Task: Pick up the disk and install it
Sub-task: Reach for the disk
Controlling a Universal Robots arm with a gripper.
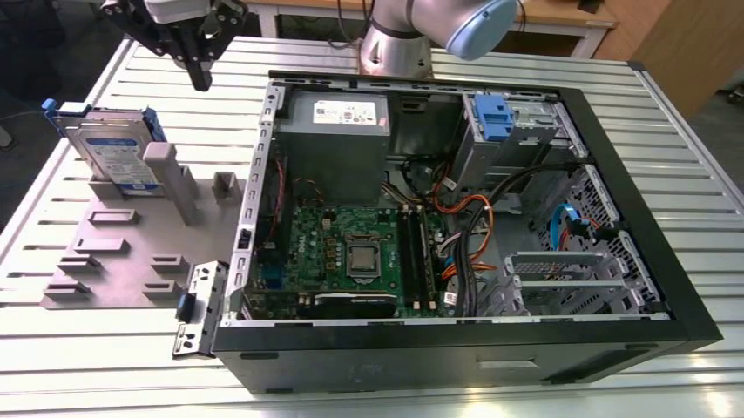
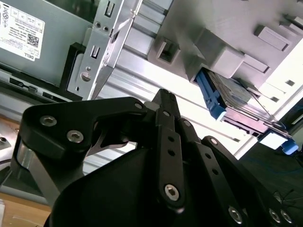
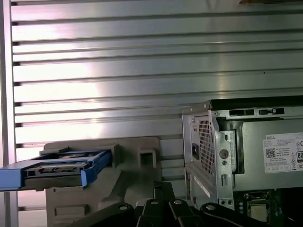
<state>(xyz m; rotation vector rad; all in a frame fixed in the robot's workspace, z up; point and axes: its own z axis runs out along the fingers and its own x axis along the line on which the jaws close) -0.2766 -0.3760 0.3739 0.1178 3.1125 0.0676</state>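
Note:
The disk (image 1: 113, 155), a silver-grey drive with a white-and-blue label in a blue bracket, stands on edge in a slot of the grey holder block (image 1: 117, 257) on the exterior view's left. My gripper (image 1: 202, 82) hangs above and behind it, a little toward the computer case, apart from the disk. Its black fingers are shut together with nothing between them. In both wrist views the disk (image 2: 226, 97) (image 3: 57, 166) shows its blue bracket edge beyond the closed fingertips (image 2: 163, 97) (image 3: 161, 188).
An open black computer case (image 1: 651, 261) lies on the slatted metal table (image 1: 348, 52), with a motherboard (image 1: 355, 252), a grey power-supply box (image 1: 334, 117) and a blue latch on a metal cage (image 1: 494, 117). A loose metal bracket (image 1: 200, 305) lies beside the case.

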